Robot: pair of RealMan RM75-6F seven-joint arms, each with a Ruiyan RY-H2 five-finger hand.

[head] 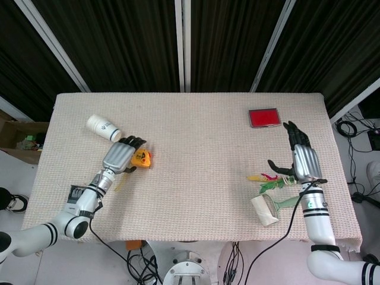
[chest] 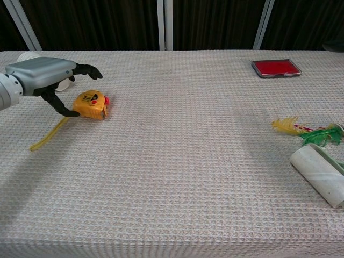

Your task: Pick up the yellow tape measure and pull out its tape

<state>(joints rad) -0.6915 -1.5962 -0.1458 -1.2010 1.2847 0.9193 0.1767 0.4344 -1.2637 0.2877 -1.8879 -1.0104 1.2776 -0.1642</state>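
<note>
Fingers [chest: 86, 69] of the left hand [chest: 45, 72] arch apart over the yellow tape measure [chest: 92, 105], thumb seemingly touching its near-left edge, nothing gripped. It lies on the table [head: 196, 142] at about nine o'clock. Right hand [head: 301, 157], fingers spread, hovers at three o'clock.

Beige woven-cloth table [head: 196, 136], black ribbed wall panels [head: 124, 41] behind, white struts [head: 183, 41], pale floor.

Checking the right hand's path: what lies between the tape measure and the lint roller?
Only bare woven cloth lies between the tape measure and the lint roller, clearest in the chest view.
</note>
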